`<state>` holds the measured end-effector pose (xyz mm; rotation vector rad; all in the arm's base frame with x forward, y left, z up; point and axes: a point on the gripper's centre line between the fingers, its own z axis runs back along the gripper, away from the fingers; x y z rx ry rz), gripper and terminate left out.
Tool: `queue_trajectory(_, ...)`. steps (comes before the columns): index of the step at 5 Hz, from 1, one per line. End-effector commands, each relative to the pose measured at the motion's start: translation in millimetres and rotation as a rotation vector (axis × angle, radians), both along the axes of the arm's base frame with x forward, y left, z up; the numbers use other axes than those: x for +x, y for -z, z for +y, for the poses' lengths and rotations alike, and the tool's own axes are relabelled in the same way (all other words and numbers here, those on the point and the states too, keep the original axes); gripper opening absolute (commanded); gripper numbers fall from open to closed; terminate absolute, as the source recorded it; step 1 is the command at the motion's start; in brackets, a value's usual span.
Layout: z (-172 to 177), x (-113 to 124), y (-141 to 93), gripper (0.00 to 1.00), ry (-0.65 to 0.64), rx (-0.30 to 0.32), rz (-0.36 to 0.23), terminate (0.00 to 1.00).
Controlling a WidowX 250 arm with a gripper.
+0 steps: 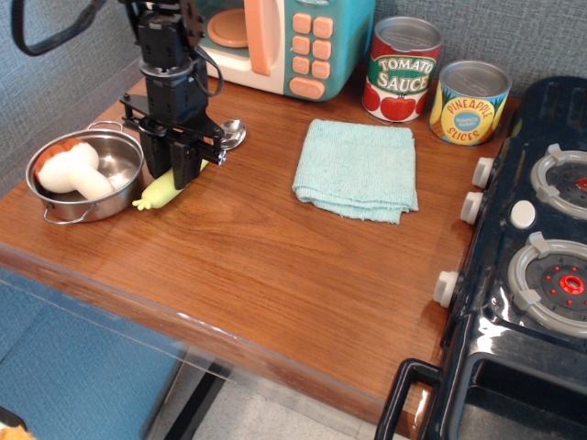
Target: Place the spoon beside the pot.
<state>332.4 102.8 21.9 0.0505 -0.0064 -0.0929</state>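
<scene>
Spoon (pixel 174 183): held in the gripper, pale-yellow handle angled down-left toward the tabletop, silver bowl seen at the right, just right of the pot.
Gripper (pixel 174 172): black fingers clamped on the spoon's handle.
Pot (pixel 117 197): set at the table's left edge, a toy mushroom (pixel 73 170) lying inside.
Cloth (pixel 358 170): folded, pale blue, well right.
Cans (pixel 404 69): stood at the far wall.

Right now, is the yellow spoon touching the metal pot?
Cannot tell. In the only view, the spoon handle tip lies right at the pot rim; no clear gap or contact shows.
</scene>
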Motion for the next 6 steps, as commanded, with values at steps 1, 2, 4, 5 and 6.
queue_trajectory(1,-13.2,0.7,-52.1,1.00,0.078,0.028,-0.139,0.00)
queue_trajectory(2,-14.0,-4.2,-79.5,1.00,0.042,0.029,-0.228,0.00)
queue_trajectory(4,-15.1,-10.5,-86.8,1.00,0.010,0.053,-0.243,0.00)
queue_trajectory(5,-15.1,-10.5,-86.8,1.00,0.010,0.053,-0.243,0.00)
queue_trajectory(6,-15.1,-10.5,-86.8,1.00,0.010,0.053,-0.243,1.00)
